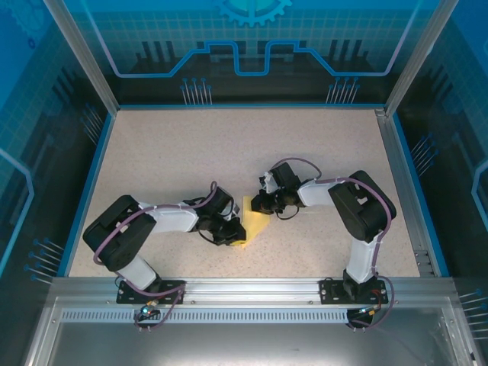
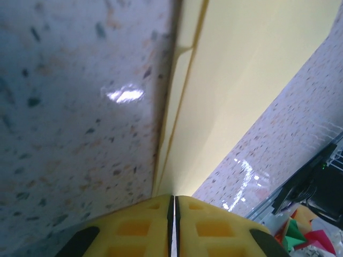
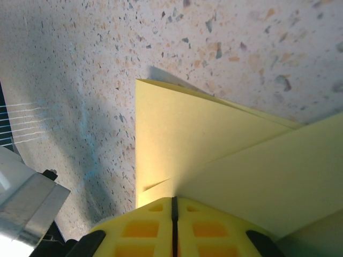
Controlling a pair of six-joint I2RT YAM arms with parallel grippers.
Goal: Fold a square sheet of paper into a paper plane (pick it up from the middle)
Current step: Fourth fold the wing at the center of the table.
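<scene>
Beige speckled tabletop (image 1: pixel 229 152), glossy enough to glint under the left wrist camera. Blue panels with circuit graphics wall it in; aluminium rails (image 1: pixel 252 293) run along the near edge.

Top view: pale-yellow paper (image 1: pixel 253 223) lies partly folded at the table's middle-front, between the two arms. Left gripper (image 1: pixel 233 233) is at its near-left edge, right gripper (image 1: pixel 257 204) at its far edge.

Left wrist view: left gripper (image 2: pixel 173 206) pads closed to a thin slit, tips at the paper (image 2: pixel 241 80); stacked fold layers show. Bright coloured scraps (image 2: pixel 300 231) off the table edge.

Right wrist view: right gripper (image 3: pixel 173 206) pads pressed together on the paper (image 3: pixel 214 144), one sharp corner, overlapping flap. Cannot tell if either pinches a layer.
</scene>
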